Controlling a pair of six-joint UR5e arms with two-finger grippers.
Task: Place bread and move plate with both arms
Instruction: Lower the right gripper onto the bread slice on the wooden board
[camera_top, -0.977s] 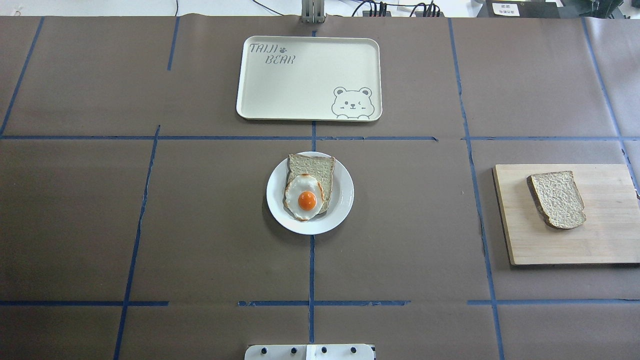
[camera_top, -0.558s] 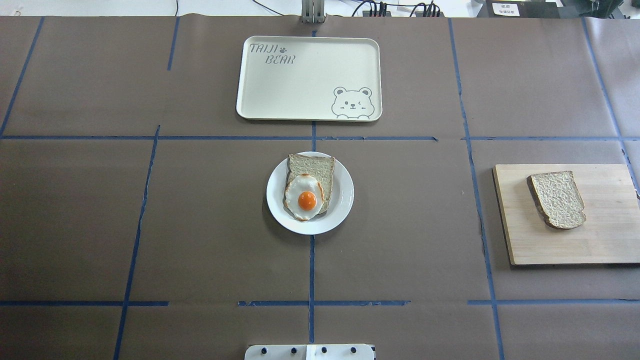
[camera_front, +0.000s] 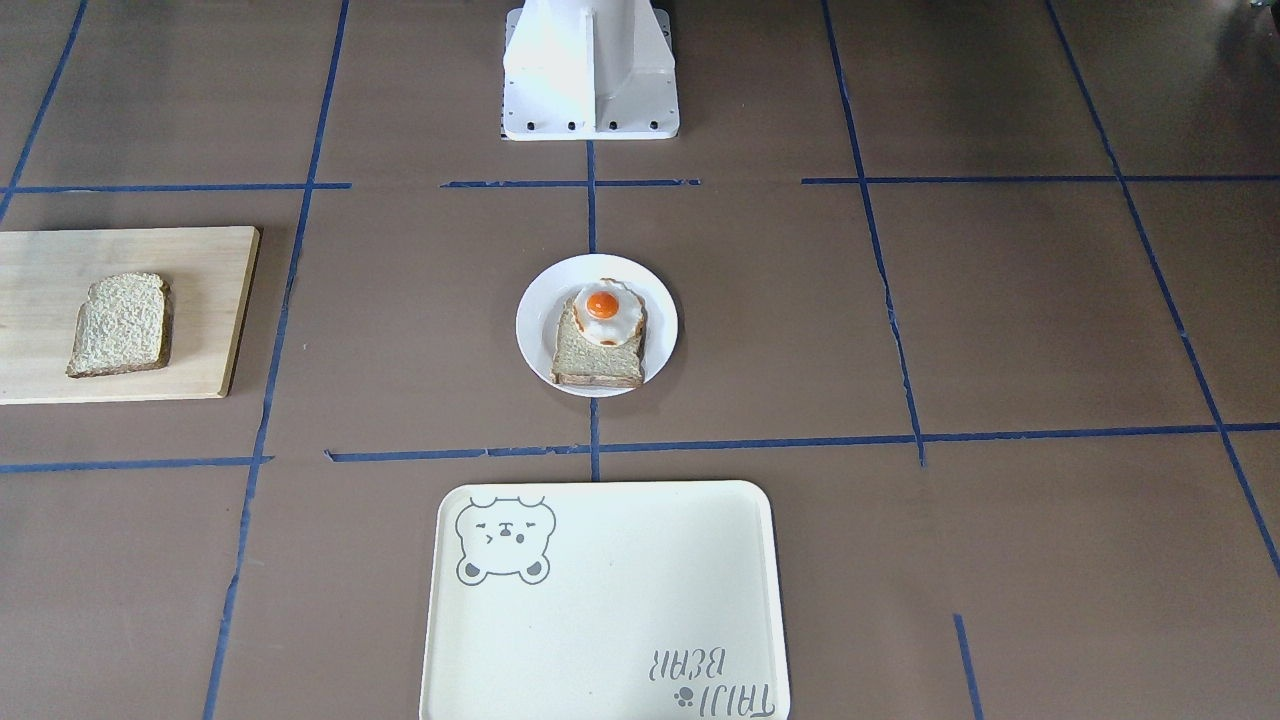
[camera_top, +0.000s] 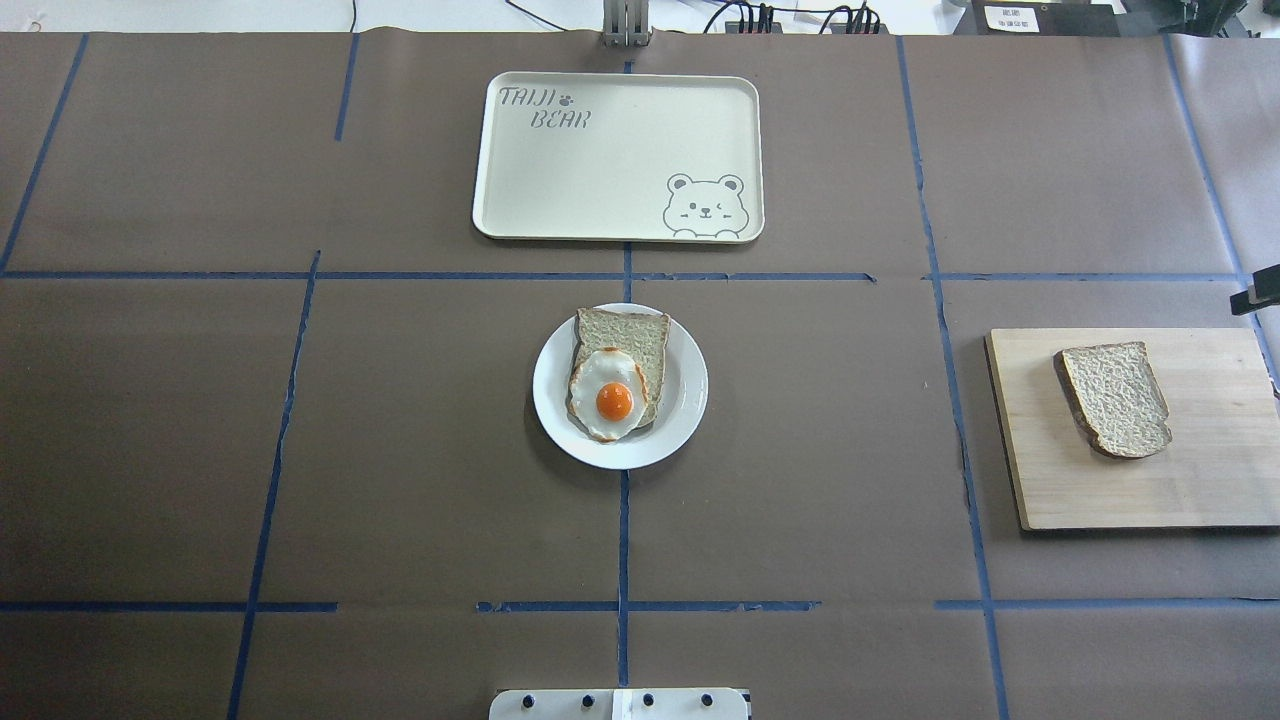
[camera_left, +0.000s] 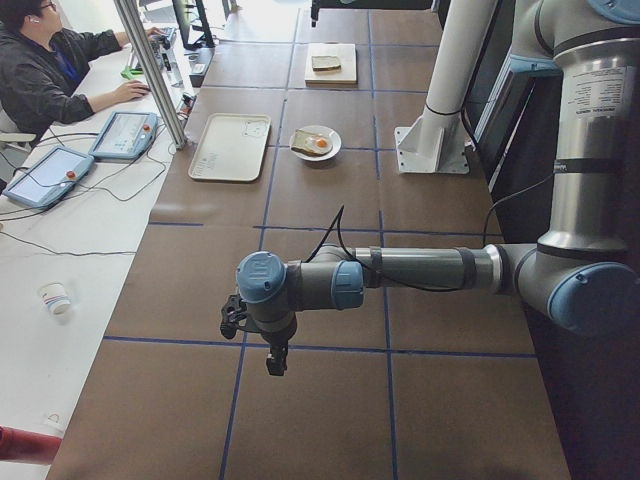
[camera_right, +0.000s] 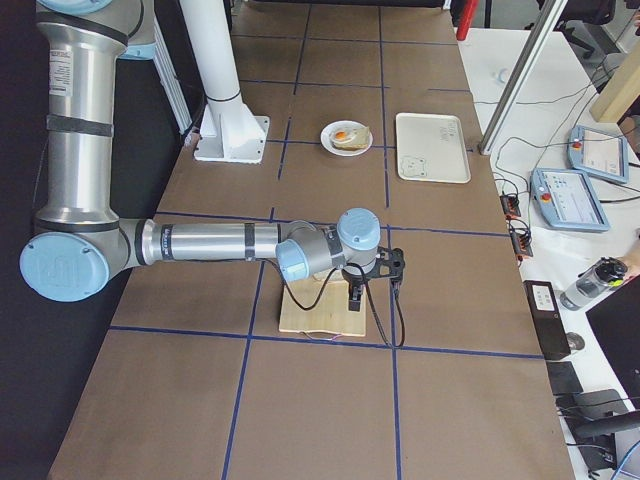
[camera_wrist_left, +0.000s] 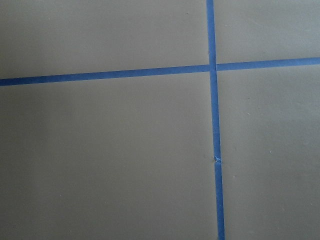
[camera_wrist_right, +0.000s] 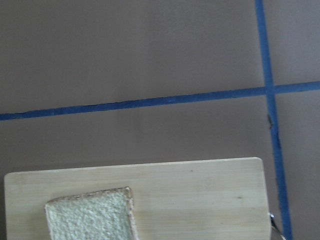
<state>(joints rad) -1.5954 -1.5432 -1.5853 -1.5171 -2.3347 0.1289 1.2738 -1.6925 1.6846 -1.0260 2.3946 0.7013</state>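
- The bread lies flat on a wooden board on the robot's right side of the table. Nothing touches it.
- The plate sits at the middle of the table, well apart from the board. It holds a second slice with a fried egg on top.
- A cream tray with a bear drawing lies beyond the plate, on the side away from the robot, with a blue tape line between them.
- The right gripper hangs from its outstretched arm over the board, above the surface and holding nothing. From overhead only a black sliver shows at the view's right edge, so I cannot tell how far its jaws are apart.
- The right wrist view looks down on one edge of the board and a corner of the bread.
- The left gripper points down over bare table at the far left end, well away from plate and bread. It shows only in the side view, so I cannot tell its opening; nothing is seen in it.
- The left wrist view shows only brown table and crossing tape lines.
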